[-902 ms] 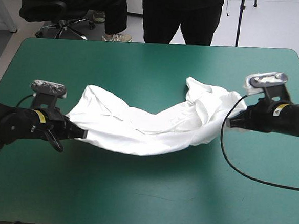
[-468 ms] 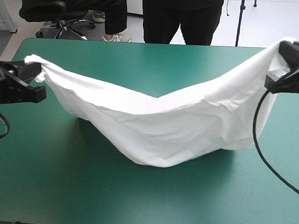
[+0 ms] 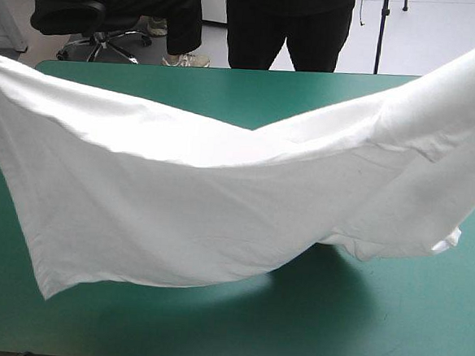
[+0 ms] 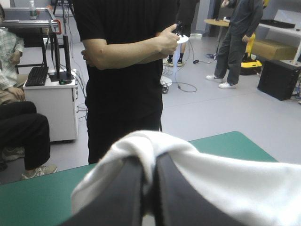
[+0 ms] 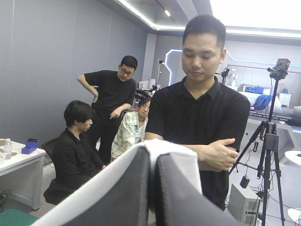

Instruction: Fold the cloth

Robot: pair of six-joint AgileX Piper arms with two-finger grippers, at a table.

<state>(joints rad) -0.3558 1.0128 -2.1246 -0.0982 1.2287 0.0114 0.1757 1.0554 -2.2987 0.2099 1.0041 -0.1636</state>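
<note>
The white T-shirt hangs lifted and stretched wide above the teal-green table, sagging in the middle, its lower edge just over the cover. Both arms are out of the high view, past the picture's left and right sides. In the left wrist view my left gripper is shut on the T-shirt, the cloth bunched over the black fingertips. Raised and looking level into the room, my right gripper is shut on the T-shirt too, a white fold draped across its fingers.
The table's far edge shows above the hanging cloth, and a bare strip of cover lies along the near side. The shirt's shadow falls on the cover under its middle.
Both grippers have risen and moved apart, out of the high view. The T-shirt went from a heap on the table to a wide hanging sheet.
</note>
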